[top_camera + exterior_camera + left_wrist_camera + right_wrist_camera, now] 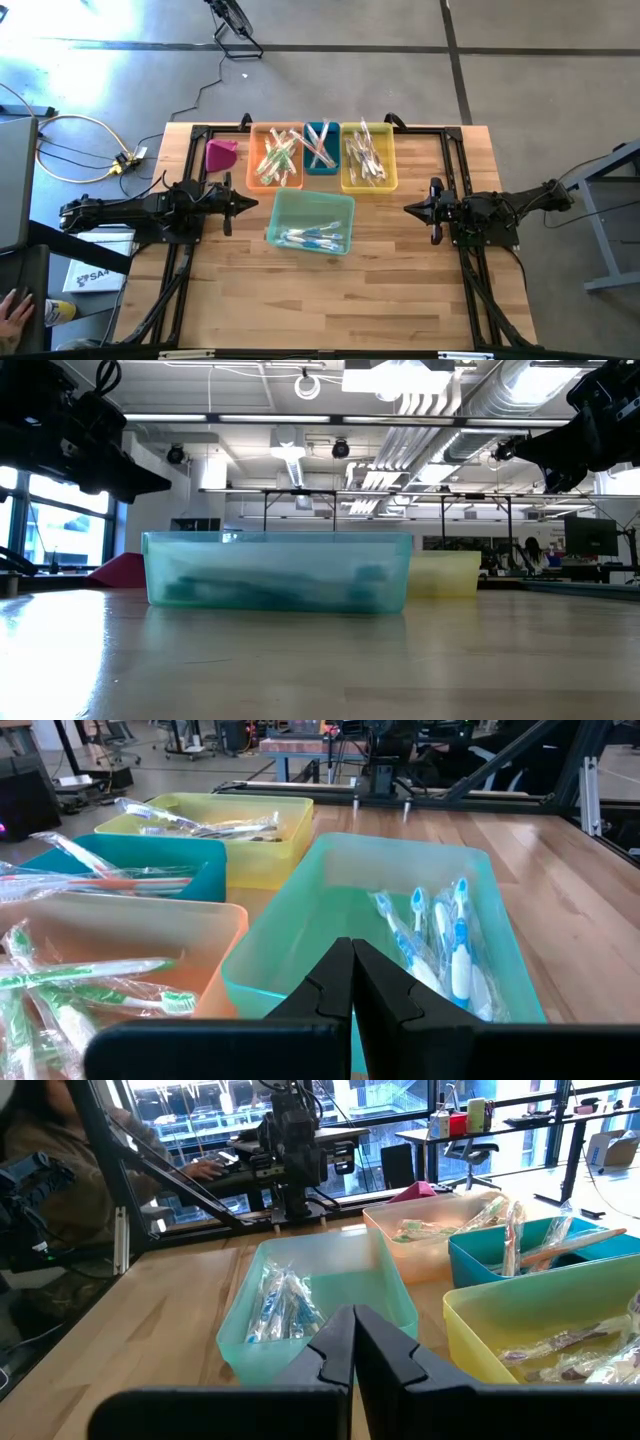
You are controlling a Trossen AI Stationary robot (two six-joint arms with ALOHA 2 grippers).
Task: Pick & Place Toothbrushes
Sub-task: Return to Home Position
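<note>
Currently both arms are reaching level over the table [400, 290] toward each other, one from each side. The left gripper [252, 204] is hovering above the wood near the left end of the green bin [300, 208]. Its two fingers are pressing together with nothing between them, as the left wrist view is showing. The right gripper [408, 209] is hanging farther off from the green bin's right end, in front of the yellow bin [394, 160]. Its fingers are likewise closing tight on nothing. In the low view both grippers are sitting high above the tabletop.

Three bins are standing side by side along the far part of the table: the orange bin [252, 160], the blue bin [321, 170] and the yellow bin. The green bin is lying in front of them, slightly askew, between the two grippers. A pink bin [221, 155] is resting tilted just left of the orange one; what it is holding cannot be told.

The toothbrushes [312, 237] are lying in four bins. Blue-accented ones in clear wrappers are clustering along the green bin's near side. Green-accented ones are crossing each other in the orange bin. A few are leaning over the blue bin's rim. A pale pile is filling the yellow bin.
</note>
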